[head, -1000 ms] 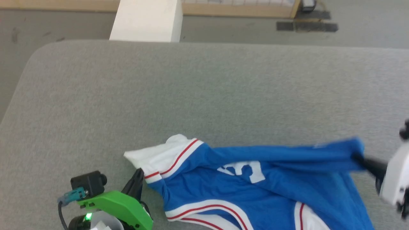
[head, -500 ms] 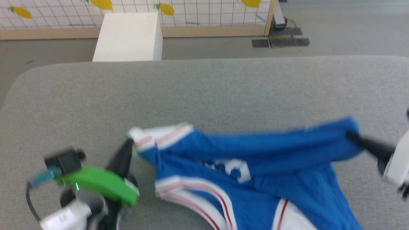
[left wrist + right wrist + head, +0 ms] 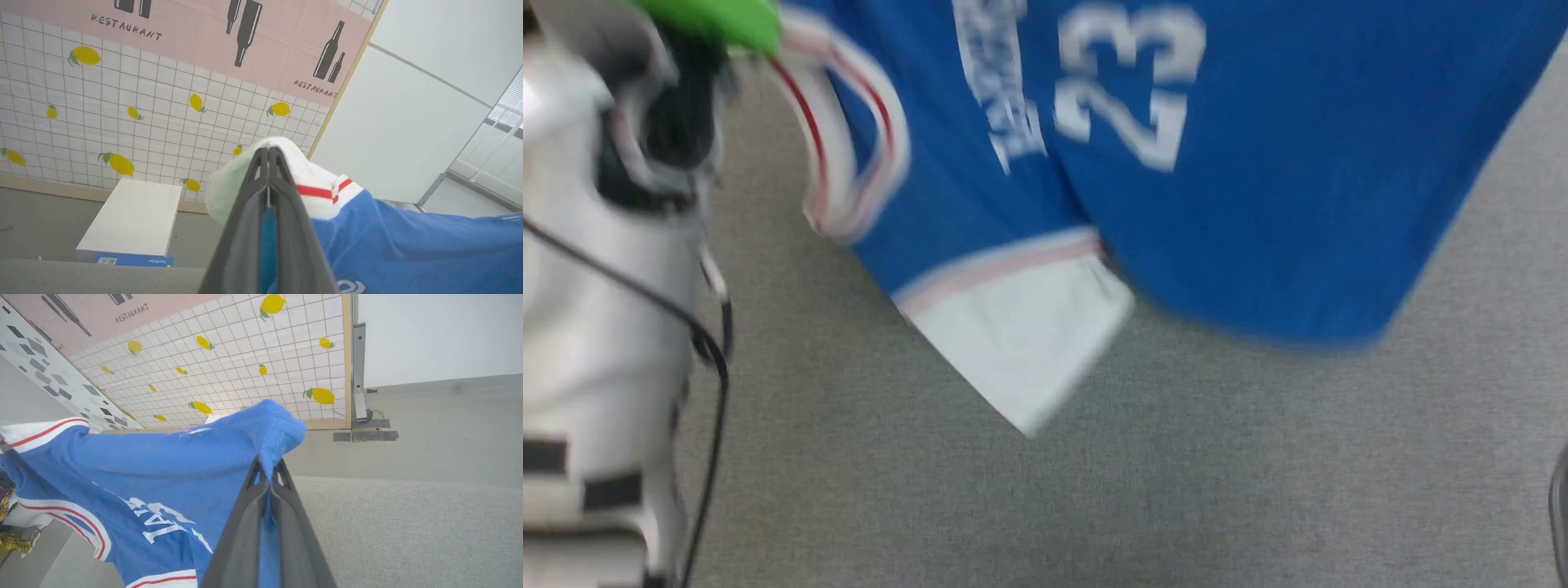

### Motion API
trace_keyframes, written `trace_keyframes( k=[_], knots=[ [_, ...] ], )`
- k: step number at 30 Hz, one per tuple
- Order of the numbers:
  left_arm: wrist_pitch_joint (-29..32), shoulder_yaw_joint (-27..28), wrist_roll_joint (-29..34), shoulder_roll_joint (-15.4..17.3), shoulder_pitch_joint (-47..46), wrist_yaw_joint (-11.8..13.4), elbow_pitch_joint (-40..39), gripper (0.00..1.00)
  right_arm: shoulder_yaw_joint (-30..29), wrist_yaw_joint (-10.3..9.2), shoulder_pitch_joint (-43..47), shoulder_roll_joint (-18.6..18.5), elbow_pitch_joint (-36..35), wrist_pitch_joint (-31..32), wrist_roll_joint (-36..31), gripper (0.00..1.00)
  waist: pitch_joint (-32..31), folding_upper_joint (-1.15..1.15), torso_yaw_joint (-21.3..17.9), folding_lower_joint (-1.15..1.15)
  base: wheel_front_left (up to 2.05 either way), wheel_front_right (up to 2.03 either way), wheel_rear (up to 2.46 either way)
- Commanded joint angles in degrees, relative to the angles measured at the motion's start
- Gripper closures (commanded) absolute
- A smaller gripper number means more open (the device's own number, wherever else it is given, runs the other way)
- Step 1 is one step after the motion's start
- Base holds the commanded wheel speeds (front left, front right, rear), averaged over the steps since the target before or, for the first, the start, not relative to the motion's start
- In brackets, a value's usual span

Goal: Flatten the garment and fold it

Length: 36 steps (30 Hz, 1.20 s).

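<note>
The garment [image 3: 1258, 204], royal blue with a white "23" and lettering, hangs stretched above the grey table, and one white sleeve [image 3: 1021, 343] with red-striped trim droops toward the surface. In the left wrist view my left gripper [image 3: 268, 157] is shut on a white, red-striped sleeve edge of the garment [image 3: 408, 245]. In the right wrist view my right gripper [image 3: 269, 473] is shut on a blue hem corner, and the garment [image 3: 163, 469] sags away to the left. My pale left forearm [image 3: 596, 327] fills the head view's left edge.
The grey padded table [image 3: 1094, 506] lies under the cloth. Beyond its far edge a white box [image 3: 130, 216] stands on the floor before a lemon-patterned tiled partition [image 3: 122, 102]. The partition's post and foot [image 3: 359, 396] stand on the floor at the right.
Both grippers have lifted the garment off the table; it now hangs between them showing the 23. The head camera has tilted down, so the picture has shifted.
</note>
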Motion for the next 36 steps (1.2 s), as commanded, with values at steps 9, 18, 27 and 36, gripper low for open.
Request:
trace_keyframes(
  k=[9, 18, 27, 36],
  knots=[
    [-5.45, -0.14, 7.7, 0.3, -25.96, 2.35, 14.38, 1.0, -1.52, -0.06, -22.83, 4.06, 13.79, -16.97, -11.18, 1.0, 11.2, 0.0, -1.52, -0.01, 0.0, 0.0, 0.0],
    [-16.29, 1.13, 9.52, -1.2, -36.21, 1.34, 22.36, 1.0, -2.35, -0.06, -30.86, 4.28, 22.19, -28.34, -12.15, 1.0, 14.83, 0.0, -1.5, -0.01, 0.0, 0.0, 0.0],
    [-20.29, -0.19, 6.72, -3.02, -28.93, -5.06, 27.49, 1.0, 0.84, -0.06, -23.28, 1.91, 25.42, -30.47, -5.46, 1.0, 13.23, 0.0, 0.38, -0.01, 0.0, 0.0, 0.0],
    [-24.06, 1.15, 1.28, -3.36, -5.17, -9.23, 18.91, 1.0, 5.75, -0.06, -2.22, -0.1, 19.46, -31.67, 8.61, 1.0, 4.45, 0.0, 1.66, -0.01, 0.0, 0.0, 0.0]
  ],
)
